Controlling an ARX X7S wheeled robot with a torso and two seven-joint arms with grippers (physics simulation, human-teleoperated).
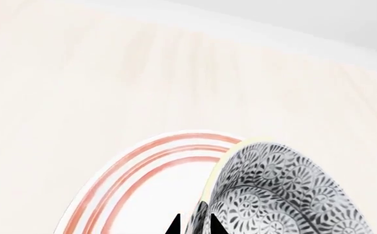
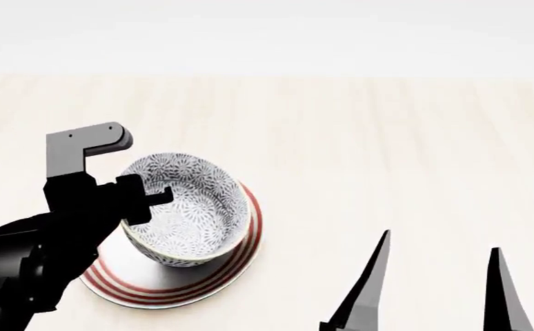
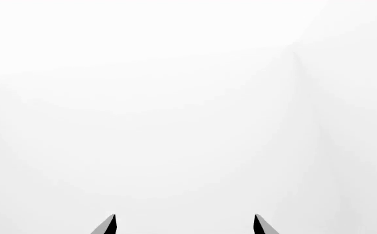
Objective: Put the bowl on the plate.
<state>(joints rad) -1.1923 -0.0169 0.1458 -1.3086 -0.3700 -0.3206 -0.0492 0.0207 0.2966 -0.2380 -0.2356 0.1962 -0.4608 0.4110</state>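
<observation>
The floral grey-blue bowl (image 2: 193, 207) sits tilted over the white red-ringed plate (image 2: 124, 284) at the left of the head view. I cannot tell whether its base touches the plate. My left gripper (image 2: 152, 200) is shut on the bowl's left rim. In the left wrist view the bowl's wall (image 1: 286, 195) passes between the two dark fingertips of that gripper (image 1: 195, 223), with the plate (image 1: 156, 185) behind it. My right gripper (image 2: 442, 276) hangs open at the lower right, away from both, and the right wrist view shows nothing between its fingers (image 3: 184, 222).
The pale wooden table (image 2: 387, 152) stretches right of and beyond the plate. Its far edge (image 2: 267, 73) meets a plain white background. No other objects are in view.
</observation>
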